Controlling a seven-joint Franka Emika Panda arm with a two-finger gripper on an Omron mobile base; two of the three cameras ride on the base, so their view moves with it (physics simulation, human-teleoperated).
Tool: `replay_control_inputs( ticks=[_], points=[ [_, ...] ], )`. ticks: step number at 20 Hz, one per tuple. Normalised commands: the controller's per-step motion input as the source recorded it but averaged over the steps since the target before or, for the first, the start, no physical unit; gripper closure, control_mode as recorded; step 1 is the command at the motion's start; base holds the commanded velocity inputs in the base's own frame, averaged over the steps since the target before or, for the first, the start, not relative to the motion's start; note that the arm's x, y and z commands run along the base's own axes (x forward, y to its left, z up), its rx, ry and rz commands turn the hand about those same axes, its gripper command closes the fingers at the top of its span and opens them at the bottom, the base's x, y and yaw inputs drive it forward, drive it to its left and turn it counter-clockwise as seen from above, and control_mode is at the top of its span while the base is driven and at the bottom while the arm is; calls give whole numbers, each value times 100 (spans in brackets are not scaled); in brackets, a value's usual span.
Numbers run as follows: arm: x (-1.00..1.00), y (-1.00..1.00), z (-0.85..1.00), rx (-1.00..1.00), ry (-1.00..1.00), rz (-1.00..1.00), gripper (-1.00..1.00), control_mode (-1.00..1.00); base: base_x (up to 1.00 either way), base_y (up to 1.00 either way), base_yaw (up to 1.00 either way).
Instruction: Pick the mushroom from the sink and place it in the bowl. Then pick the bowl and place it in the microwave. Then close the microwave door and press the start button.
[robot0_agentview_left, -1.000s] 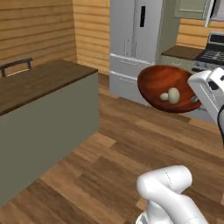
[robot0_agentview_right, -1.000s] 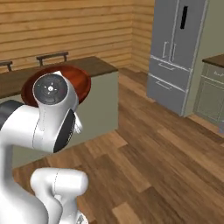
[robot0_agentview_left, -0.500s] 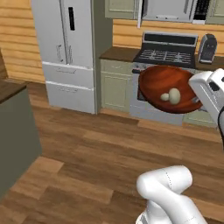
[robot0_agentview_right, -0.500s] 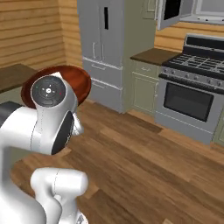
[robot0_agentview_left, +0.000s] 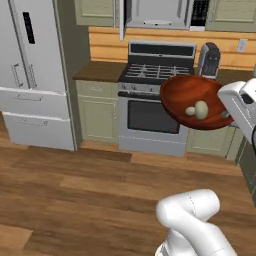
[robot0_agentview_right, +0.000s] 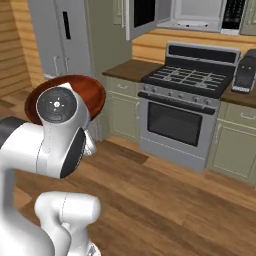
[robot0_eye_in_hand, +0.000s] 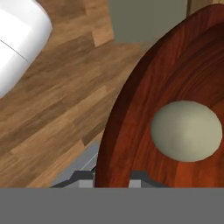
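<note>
In front of the gas stove (robot0_agentview_left: 152, 102) I've got the gripper (robot0_eye_in_hand: 111, 177) pinched narrow on the rim of the bowl (robot0_agentview_left: 192, 100), mushroom (robot0_agentview_left: 201, 109) loose inside; rigid, glossy, probably slippery, so I keep this rim hold level.

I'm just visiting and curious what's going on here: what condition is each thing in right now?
Bowl: lifted in the air, tilted, gripped at its rim.
Mushroom: lying inside the bowl.
Hand: closed on the bowl's rim.
Microwave door: swung open.
Oven door: closed.
Fridge: closed.
</note>
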Motion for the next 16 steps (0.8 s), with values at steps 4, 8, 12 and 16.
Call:
replay_control_inputs(
  ticks=[4,8,12,16],
  points=[
    [0,0,0,0,0,0,100,100,100,-2,-17],
    [0,0,0,0,0,0,100,100,100,0,-3],
    [0,0,0,0,0,0,100,100,100,0,0],
    [0,0,0,0,0,0,100,100,100,4,-7]
  ],
)
